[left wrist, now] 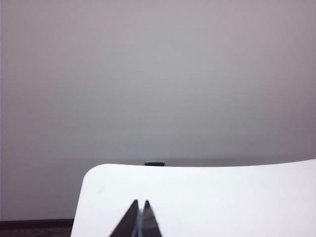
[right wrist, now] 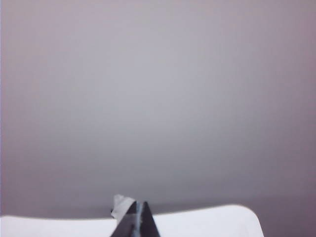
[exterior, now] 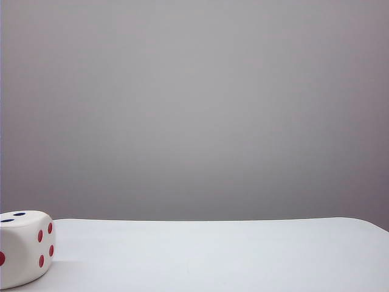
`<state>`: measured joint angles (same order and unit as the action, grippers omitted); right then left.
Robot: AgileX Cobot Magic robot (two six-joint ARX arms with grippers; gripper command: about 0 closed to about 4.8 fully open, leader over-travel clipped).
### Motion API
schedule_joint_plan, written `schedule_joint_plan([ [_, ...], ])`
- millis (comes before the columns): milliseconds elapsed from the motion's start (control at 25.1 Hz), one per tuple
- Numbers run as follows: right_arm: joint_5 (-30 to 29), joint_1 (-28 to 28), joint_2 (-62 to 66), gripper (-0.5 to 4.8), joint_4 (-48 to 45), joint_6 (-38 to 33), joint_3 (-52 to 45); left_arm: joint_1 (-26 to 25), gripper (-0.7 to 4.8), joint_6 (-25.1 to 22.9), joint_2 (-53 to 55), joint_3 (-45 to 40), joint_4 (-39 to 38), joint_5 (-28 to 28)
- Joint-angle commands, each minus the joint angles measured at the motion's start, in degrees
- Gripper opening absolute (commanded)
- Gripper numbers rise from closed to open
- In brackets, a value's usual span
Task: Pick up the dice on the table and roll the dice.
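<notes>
The table (exterior: 243, 255) is a plain matte white slab with rounded corners, lit evenly and without marks. Behind it stands a flat grey wall (exterior: 194, 103) that fills most of every view, slightly darker toward its lower part.

The dice (exterior: 24, 248) rests on the table at the far left of the exterior view, partly cut off by the picture's edge. Its top face carries dark blue pips and the side faces show red ones. It sits square on the surface with a faint shadow beside it. Neither tool appears in that view, and the dice shows in neither wrist view, so how it lies relative to either tool cannot be told.

The left tool (left wrist: 139, 219) has its two dark fingers pressed together into a point, holding nothing. It hangs well above the near part of the table (left wrist: 222, 197), and ahead of it lies bare white surface up to the far edge, where a small dark flat object (left wrist: 154, 163) sits. Off the table's rounded corner, a strip of dark floor (left wrist: 34, 228) meets the wall.

The right tool (right wrist: 137, 222) is likewise closed, but on a thin, pale scrap. Just beyond its tips this scrap of pale tape or paper (right wrist: 121, 205) sticks up, and the table's (right wrist: 207, 222) rounded far corner lies ahead of it against the grey wall.
</notes>
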<state>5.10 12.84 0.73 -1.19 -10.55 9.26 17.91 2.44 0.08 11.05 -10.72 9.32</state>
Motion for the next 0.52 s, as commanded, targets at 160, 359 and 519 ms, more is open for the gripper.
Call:
schedule_joint_plan([
  [160,3.0,0.0,-0.3,-0.05,-1.2,0.2,-7.5,0.0,-0.05,-0.5,0.0,-6.6,9.7,-2.8],
  [359,4.4,0.0,-0.3,-0.05,-1.1,0.3,-9.2,-0.1,-0.05,-0.2,0.0,-8.1,9.5,-2.7],
  [519,8.9,0.0,-0.2,0.00,0.8,1.7,-9.2,-0.1,-0.05,-0.4,0.0,-8.3,8.9,-2.7],
])
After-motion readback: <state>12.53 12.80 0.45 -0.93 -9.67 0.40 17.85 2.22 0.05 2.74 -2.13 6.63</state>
